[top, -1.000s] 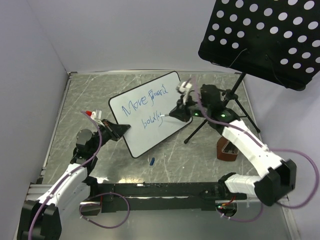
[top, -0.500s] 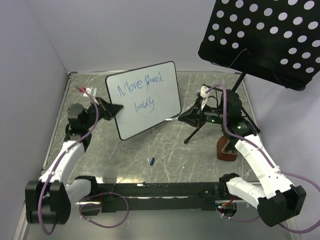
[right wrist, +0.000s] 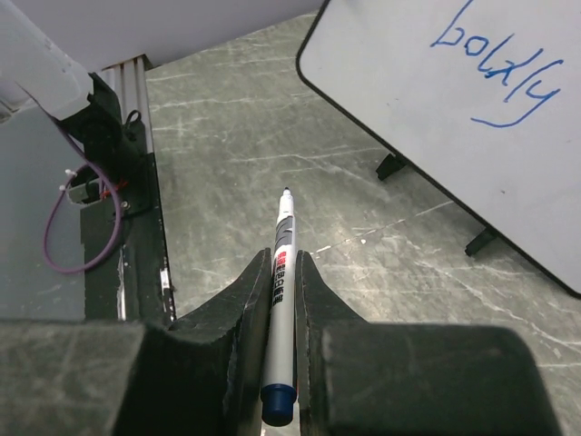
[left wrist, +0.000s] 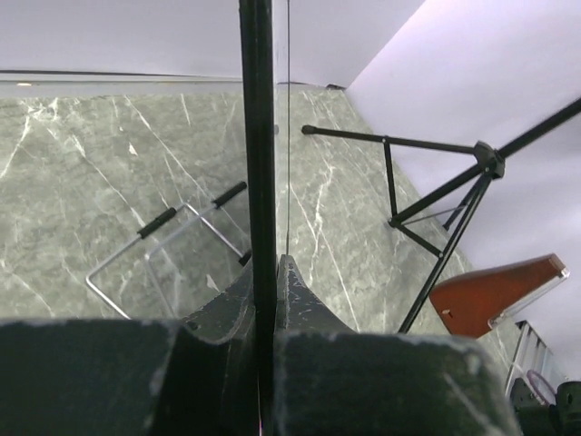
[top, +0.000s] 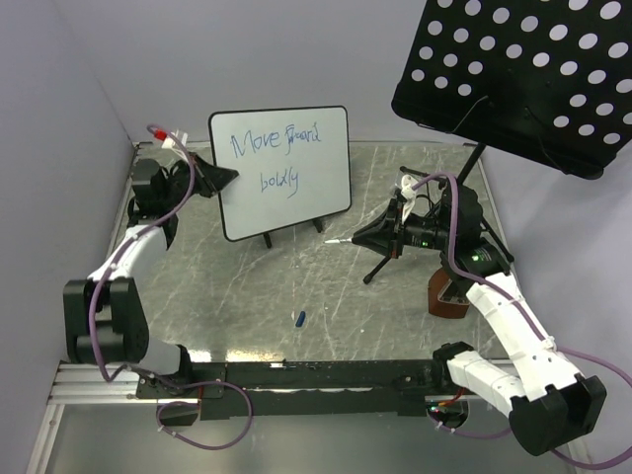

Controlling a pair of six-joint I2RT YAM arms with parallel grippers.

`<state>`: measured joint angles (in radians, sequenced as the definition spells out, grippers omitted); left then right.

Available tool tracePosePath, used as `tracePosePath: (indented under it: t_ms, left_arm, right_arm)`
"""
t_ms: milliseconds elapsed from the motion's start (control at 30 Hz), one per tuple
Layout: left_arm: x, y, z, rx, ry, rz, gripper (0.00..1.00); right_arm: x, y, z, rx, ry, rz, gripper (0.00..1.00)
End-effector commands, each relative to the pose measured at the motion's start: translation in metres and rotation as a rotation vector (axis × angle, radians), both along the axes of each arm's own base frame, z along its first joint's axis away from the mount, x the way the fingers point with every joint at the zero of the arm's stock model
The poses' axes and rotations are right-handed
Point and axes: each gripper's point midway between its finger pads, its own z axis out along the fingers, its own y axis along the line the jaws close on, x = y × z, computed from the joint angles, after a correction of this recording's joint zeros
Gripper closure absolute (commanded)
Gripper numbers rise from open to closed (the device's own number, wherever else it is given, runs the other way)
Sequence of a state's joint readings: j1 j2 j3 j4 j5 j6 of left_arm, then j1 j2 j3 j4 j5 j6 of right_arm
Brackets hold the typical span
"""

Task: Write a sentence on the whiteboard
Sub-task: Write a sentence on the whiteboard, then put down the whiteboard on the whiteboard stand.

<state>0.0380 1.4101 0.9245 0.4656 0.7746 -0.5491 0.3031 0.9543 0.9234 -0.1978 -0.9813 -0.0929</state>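
Left end effector (top: 223,179) clamped on the left rim of the whiteboard (top: 296,197) | right end effector (top: 361,234) closed on marker (top: 339,240) | change: whiteboard raised from tilted to upright at back of bench (top: 296,286), marker drawn clear | sentence (top: 276,148) looks finished

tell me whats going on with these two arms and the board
The left arm's fingers are shut on the left edge of the whiteboard, holding it upright over a wire stand. The sentence on it reads roughly "Move Board boldly" in blue. The right arm's fingers grip a marker, its tip clear of the board. A blue cap lies on the table.
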Motion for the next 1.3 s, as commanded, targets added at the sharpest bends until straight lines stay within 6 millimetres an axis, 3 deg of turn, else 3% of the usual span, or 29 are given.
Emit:
tracePosePath:
  t_ms: [0,200,300,333,400,433,500,533,800,1100,1267]
  left_arm:
    - [0.022,0.009,0.058,0.024,-0.258,0.003,0.99]
    - [0.054,0.015,0.065,0.038,-0.264,-0.007,0.99]
    - [0.062,0.023,0.054,0.044,-0.253,-0.023,0.99]
    - [0.062,0.027,0.042,0.046,-0.233,-0.024,0.99]
    - [0.057,0.033,0.033,0.050,-0.250,-0.048,0.99]
    - [0.052,0.034,0.018,0.037,-0.222,-0.061,0.99]
    - [0.042,0.037,0.014,0.039,-0.262,-0.099,0.99]
    - [0.037,0.036,0.000,0.023,-0.228,-0.114,0.99]
    - [0.011,0.046,-0.044,0.042,-0.203,-0.150,0.99]
    - [0.020,0.074,-0.083,0.043,-0.108,-0.133,0.99]
    - [0.027,0.078,-0.102,0.011,-0.023,-0.187,0.99]
  right_arm:
    - [0.002,0.002,0.004,0.020,-0.028,0.026,1.00]
    - [0.004,0.004,-0.004,0.014,0.002,0.034,1.00]
    - [0.004,0.004,-0.005,0.012,0.002,0.033,1.00]
    - [0.004,0.004,-0.004,0.012,0.001,0.032,1.00]
    - [0.005,0.004,-0.005,0.013,0.001,0.033,1.00]
    - [0.005,0.004,-0.006,0.013,0.005,0.034,1.00]
    - [0.005,0.005,-0.008,0.011,0.016,0.045,1.00]
    - [0.005,0.006,-0.009,0.010,0.021,0.046,1.00]
    - [0.005,0.006,-0.010,0.009,0.025,0.048,1.00]
    - [0.003,0.005,-0.007,0.014,0.013,0.044,1.00]
    - [0.004,0.006,-0.008,0.013,0.016,0.044,1.00]
